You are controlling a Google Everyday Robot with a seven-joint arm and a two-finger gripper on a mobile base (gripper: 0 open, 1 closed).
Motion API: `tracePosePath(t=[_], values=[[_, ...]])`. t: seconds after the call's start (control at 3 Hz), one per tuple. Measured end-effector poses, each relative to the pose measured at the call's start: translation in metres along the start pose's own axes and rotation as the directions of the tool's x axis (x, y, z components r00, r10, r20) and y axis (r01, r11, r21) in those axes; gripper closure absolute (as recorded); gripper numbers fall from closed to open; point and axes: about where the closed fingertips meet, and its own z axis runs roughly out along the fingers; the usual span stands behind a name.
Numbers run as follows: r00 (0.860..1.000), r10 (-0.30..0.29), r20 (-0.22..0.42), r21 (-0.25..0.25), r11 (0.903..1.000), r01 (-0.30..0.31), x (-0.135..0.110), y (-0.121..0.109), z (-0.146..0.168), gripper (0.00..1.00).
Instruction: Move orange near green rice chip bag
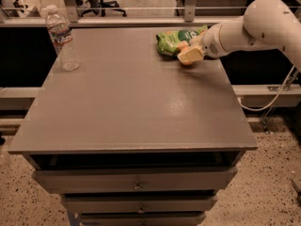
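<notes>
The green rice chip bag [176, 39] lies crinkled at the far right of the grey table [127, 98]. My gripper [189, 56] reaches in from the right on the white arm [254, 25] and sits low over the table, right at the bag's front right edge. It is opening around the orange [182, 46], which shows only as small orange slivers above and below the pale fingers [192, 54]. The orange is just beside the bag; I cannot tell whether they touch.
A clear plastic water bottle [62, 37] stands upright at the table's far left. The table's right edge is close below the arm. Drawers [136, 180] are under the tabletop. A rail and office chairs stand behind the table.
</notes>
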Motion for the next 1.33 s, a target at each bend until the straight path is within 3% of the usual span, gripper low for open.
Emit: tracePosePath(t=[0.33,1.0,1.33], values=[[1.000,0.004,-0.005,0.000,1.0000,-0.004,0.003,0.001,0.000,0.00],[1.000,0.014,0.014,0.019,0.9997,-0.015,0.004,0.000,-0.018,0.00],[0.998,0.021,0.052,0.020,0.9996,-0.022,0.004,-0.002,-0.044,0.00]])
